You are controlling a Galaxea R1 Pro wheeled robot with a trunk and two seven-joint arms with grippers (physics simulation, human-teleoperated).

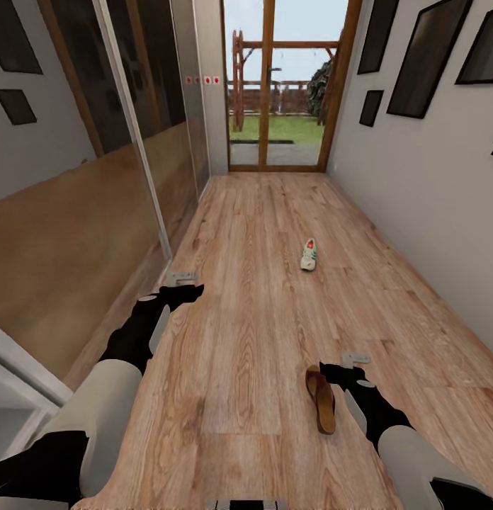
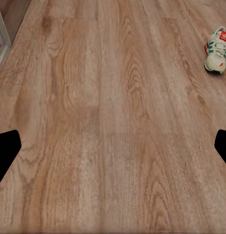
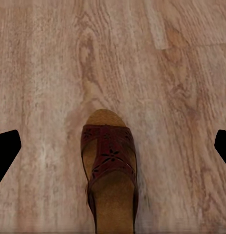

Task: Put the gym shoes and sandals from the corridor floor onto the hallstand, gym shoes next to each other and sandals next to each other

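Brown sandal lies below right gripper, jaws apart, empty; left gripper likewise.

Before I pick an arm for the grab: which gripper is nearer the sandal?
Right. The right gripper hangs just beside the sandal, toward its toe end; the left gripper is off across the floor.

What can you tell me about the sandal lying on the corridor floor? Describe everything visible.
The sandal is dark brown, leather-looking, with a perforated band across a tan footbed and an open toe. It lies flat, sole down, on the wood-plank floor, lengthwise along the corridor, just beside the right tool. Nothing grips it; only the floor touches it.
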